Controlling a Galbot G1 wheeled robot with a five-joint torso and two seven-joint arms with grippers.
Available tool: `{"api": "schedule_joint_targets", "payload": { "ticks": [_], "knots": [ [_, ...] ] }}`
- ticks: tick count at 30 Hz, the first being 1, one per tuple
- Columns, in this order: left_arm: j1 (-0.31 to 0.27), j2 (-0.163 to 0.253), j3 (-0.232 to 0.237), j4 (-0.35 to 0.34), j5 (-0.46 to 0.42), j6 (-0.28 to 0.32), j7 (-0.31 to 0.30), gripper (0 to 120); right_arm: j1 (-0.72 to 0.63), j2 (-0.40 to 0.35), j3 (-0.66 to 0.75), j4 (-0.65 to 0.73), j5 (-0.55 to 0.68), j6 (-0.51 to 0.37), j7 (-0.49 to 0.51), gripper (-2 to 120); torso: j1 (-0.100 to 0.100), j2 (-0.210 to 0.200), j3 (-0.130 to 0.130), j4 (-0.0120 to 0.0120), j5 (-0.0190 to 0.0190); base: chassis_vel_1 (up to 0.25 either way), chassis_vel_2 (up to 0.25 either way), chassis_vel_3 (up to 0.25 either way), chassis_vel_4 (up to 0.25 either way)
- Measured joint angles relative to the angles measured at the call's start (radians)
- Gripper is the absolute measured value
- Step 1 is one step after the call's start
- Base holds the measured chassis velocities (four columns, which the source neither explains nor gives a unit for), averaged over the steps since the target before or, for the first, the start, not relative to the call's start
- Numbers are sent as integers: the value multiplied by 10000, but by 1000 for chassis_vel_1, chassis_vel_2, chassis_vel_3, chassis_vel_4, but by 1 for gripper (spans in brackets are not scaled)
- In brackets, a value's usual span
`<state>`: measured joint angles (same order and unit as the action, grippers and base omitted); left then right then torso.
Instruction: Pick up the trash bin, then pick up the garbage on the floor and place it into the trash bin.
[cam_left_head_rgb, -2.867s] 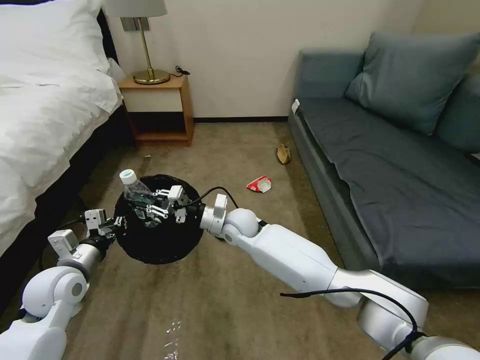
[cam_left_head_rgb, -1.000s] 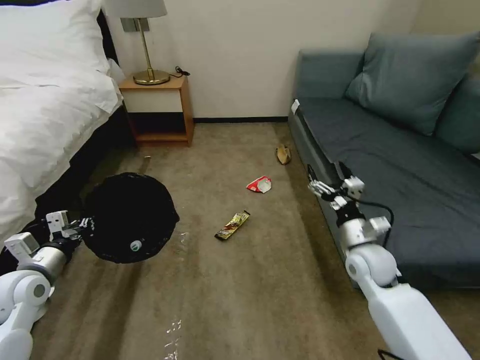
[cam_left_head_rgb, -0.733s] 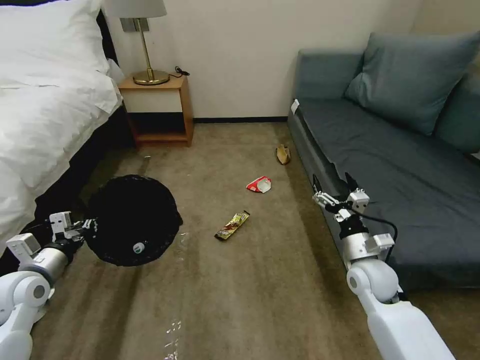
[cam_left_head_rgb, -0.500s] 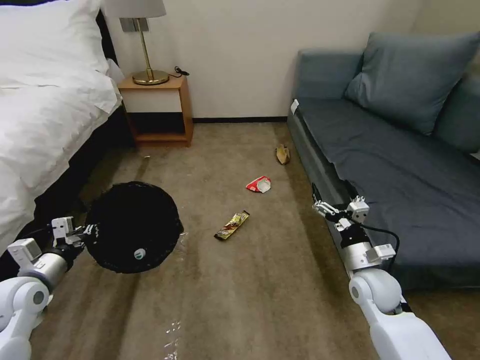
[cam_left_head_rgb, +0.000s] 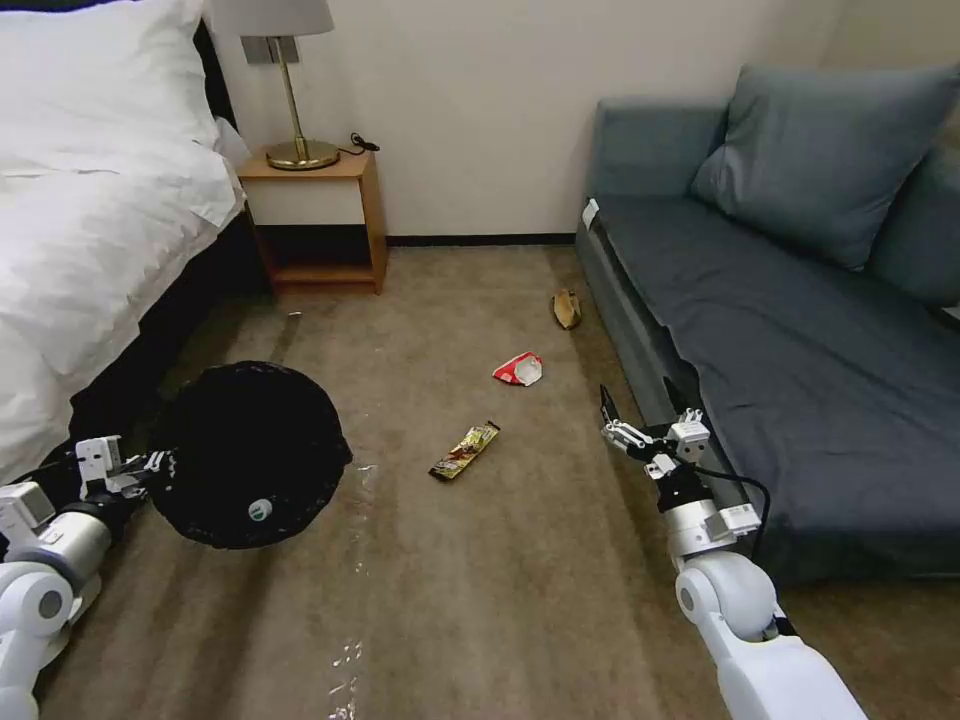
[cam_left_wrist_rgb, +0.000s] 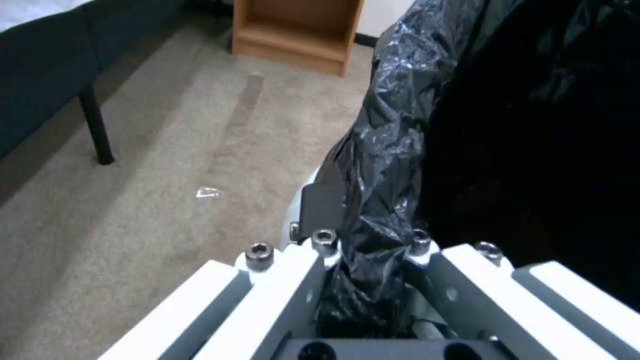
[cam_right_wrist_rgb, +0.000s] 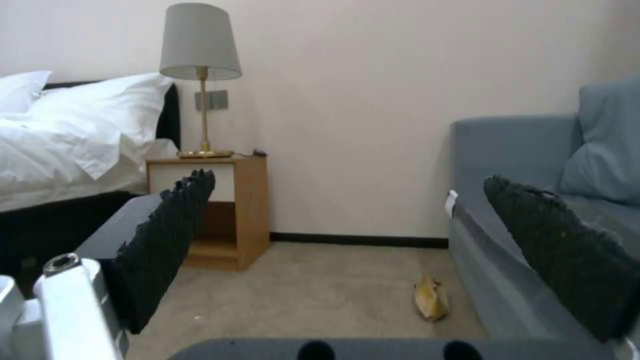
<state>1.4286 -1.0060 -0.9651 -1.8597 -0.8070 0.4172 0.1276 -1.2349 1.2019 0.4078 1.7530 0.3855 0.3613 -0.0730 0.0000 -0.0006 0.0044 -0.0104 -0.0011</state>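
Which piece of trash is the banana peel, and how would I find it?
Look at the grey sofa on the robot's right. On the carpet at its front corner, near the wall, lies the banana peel. It is brown-yellow and limp, unlike the red-white packet and the long wrapper.

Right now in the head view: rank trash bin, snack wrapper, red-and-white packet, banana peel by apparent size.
1. trash bin, held by the left gripper
2. snack wrapper
3. red-and-white packet and banana peel: look alike; the peel lies farther off, so unranked.
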Motion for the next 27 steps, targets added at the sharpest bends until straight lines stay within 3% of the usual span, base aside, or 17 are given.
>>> {"api": "schedule_joint_targets", "payload": {
  "ticks": [27],
  "knots": [
    [-173,-7,240,-21,-104,-102,-283,2,37,-1,-158,-288,36,186,-231,100,0,0,0,0,0,0,0,0,0]
  ]
}}
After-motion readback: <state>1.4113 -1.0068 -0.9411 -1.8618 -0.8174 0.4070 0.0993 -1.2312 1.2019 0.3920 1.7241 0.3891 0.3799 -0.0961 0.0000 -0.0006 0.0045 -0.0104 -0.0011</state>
